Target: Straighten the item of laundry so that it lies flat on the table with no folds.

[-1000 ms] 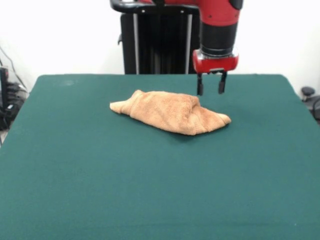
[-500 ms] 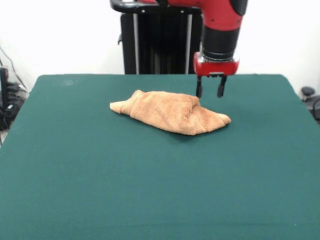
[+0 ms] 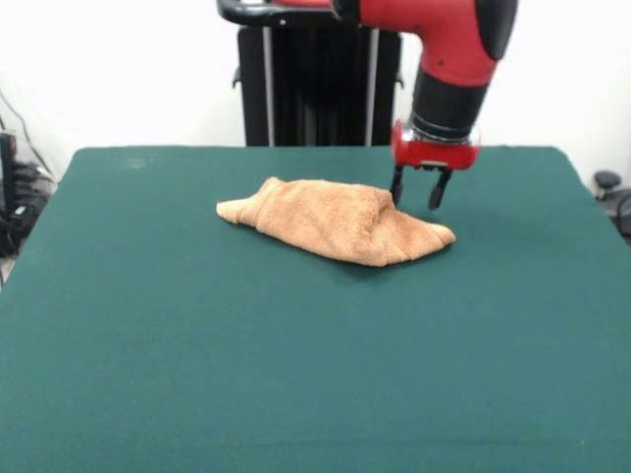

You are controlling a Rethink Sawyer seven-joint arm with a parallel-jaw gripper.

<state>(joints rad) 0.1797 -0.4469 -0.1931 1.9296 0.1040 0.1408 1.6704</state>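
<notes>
The pincer [image 3: 416, 200] has dropped lower over the last second and drifted a little to the picture's right, and the arm above it now leans instead of hanging straight. Its two black fingers stand apart with a clear gap and nothing between them. They hang just above and behind the right-hand part of the towel [image 3: 335, 221], close to the cloth; I cannot tell whether the nearer tip touches it.

The towel lies below and mostly to the picture's left of the pincer, bunched into a long folded heap with one pointed end far to the left and another just below and right of the fingers. It rests on the green bench [image 3: 296, 365], with bare cloth all around it. It has not shifted during the descent.

So the approach looks nearly finished, while the flattening has not begun: the folds are all there. The next move probably calls for closing on an upper layer near that right-hand end and drawing it outward. Pinching several layers together would only drag the whole heap.
</notes>
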